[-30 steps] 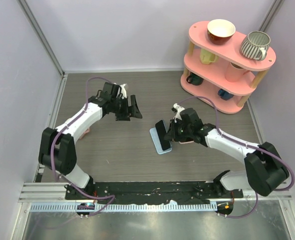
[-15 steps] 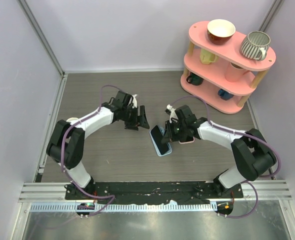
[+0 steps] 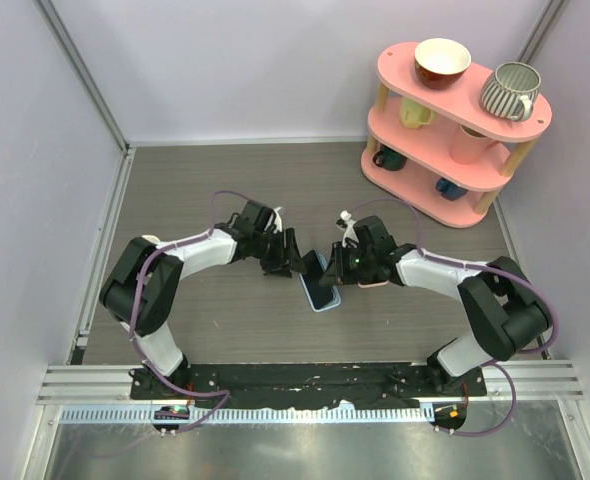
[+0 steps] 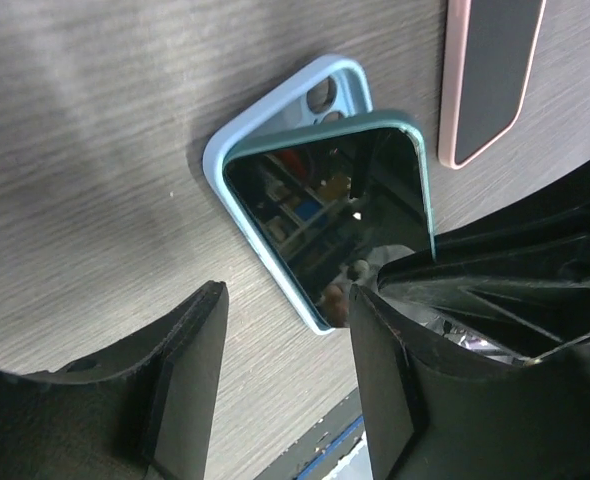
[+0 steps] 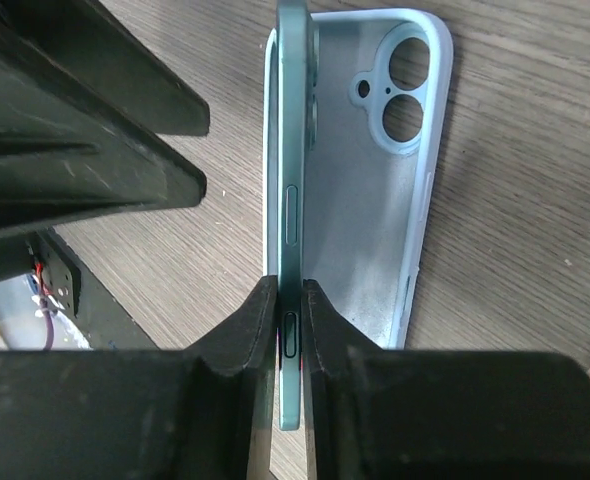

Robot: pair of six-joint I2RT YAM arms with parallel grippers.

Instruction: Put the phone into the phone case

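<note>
The phone [image 5: 293, 200], teal-edged with a dark screen [image 4: 325, 220], stands tilted on its long edge in the light blue phone case [image 5: 365, 220]. The case lies open side up on the table [image 3: 325, 302], its camera cutouts showing. My right gripper [image 5: 290, 330] is shut on the phone's lower edge, one finger on each face. My left gripper [image 4: 285, 390] is open just left of the phone [image 3: 316, 272]. Its right finger [image 4: 385, 380] is close to the phone's near corner, with that corner and the case's rim showing between the fingers. In the top view the two grippers [image 3: 300, 265] [image 3: 338, 270] meet over the case.
A pink-rimmed case or phone [image 4: 490, 80] lies just right of the blue case, under the right arm [image 3: 373, 283]. A pink three-tier shelf [image 3: 455, 120] with mugs and a bowl stands at the back right. Grey walls enclose the table.
My left arm has swung right, up to the phone, and its jaws have narrowed. The right gripper has brought the phone down from above the case into it.
</note>
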